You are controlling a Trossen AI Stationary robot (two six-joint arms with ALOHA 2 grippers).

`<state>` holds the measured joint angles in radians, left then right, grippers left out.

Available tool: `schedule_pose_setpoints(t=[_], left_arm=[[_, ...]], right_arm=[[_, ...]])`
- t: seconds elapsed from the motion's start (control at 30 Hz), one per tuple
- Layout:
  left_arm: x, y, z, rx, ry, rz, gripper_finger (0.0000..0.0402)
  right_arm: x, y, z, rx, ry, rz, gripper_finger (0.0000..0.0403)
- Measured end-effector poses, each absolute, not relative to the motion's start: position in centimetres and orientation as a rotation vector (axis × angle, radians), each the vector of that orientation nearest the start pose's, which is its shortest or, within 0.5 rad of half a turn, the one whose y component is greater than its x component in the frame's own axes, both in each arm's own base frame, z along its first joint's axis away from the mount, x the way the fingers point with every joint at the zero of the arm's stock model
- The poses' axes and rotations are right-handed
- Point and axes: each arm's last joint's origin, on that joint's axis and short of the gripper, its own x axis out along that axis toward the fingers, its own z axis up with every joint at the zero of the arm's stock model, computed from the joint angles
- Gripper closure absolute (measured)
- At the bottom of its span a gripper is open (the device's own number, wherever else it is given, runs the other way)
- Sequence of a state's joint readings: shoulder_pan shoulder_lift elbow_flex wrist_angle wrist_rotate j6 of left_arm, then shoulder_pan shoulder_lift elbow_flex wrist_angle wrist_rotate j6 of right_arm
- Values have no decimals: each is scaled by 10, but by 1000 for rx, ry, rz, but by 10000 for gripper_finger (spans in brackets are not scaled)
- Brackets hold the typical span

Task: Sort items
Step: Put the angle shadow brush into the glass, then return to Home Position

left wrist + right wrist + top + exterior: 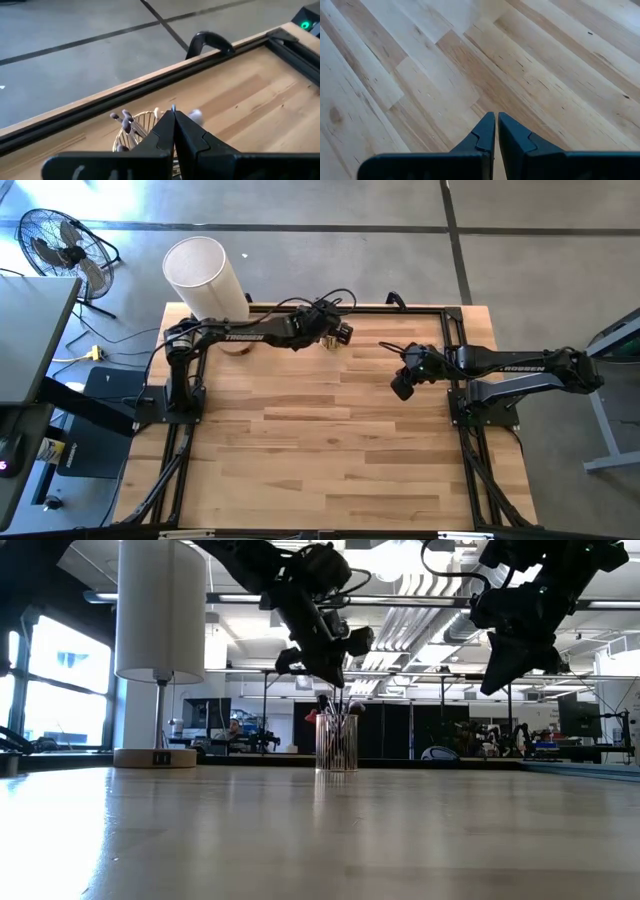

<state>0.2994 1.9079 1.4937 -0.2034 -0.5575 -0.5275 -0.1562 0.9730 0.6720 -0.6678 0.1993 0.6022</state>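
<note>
A small gold wire cup (337,743) stands near the table's far edge, and several slim makeup brushes (331,708) stand in it with their bristle tips up. In the left wrist view the cup (131,131) and the brush tips (126,120) sit just under my fingers. My left gripper (333,678) hangs right above the cup, shut, and points down into the bunch of brushes. My right gripper (402,390) hovers shut over bare wood at the table's right side and holds nothing (496,117). My left gripper comes at the brushes from above, slanting down. A thin tip (173,107) shows between its shut fingertips, pinched at their free ends. The gripper hides the rest of that brush, and its lower end seems to stay in the cup.
A large white cylinder (205,275) on a round wooden base (155,757) stands at the table's far left corner, close behind the left arm. A black frame (400,308) runs along the far edge. A floor fan (60,240) stands off the table. Bare wood (320,440) fills the middle and near side.
</note>
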Motion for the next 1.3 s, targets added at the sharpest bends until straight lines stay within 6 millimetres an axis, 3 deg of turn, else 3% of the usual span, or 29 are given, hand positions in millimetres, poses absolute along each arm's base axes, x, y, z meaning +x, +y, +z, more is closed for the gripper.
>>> schedule_pose_setpoints(t=[0.13,0.5,0.77,0.9,0.97,1.13,1.23,1.3], left_arm=[[407,142,255,-395,399,967,382],[410,140,259,-393,436,875,267],[417,130,327,-374,343,588,258],[420,109,350,-393,404,431,274],[420,93,352,-380,468,387,293],[423,41,334,-260,608,289,385],[423,13,313,-219,668,262,391],[413,-3,303,-172,708,256,398]], right_arm=[[175,-33,227,530,845,-604,387],[175,-33,227,537,848,-596,386],[175,-33,227,534,848,-595,387],[175,-33,227,492,865,-562,387],[175,-32,227,451,883,-518,387],[175,-30,227,331,931,-379,387],[175,-29,226,321,946,-336,387],[174,-29,226,330,953,-332,387]])
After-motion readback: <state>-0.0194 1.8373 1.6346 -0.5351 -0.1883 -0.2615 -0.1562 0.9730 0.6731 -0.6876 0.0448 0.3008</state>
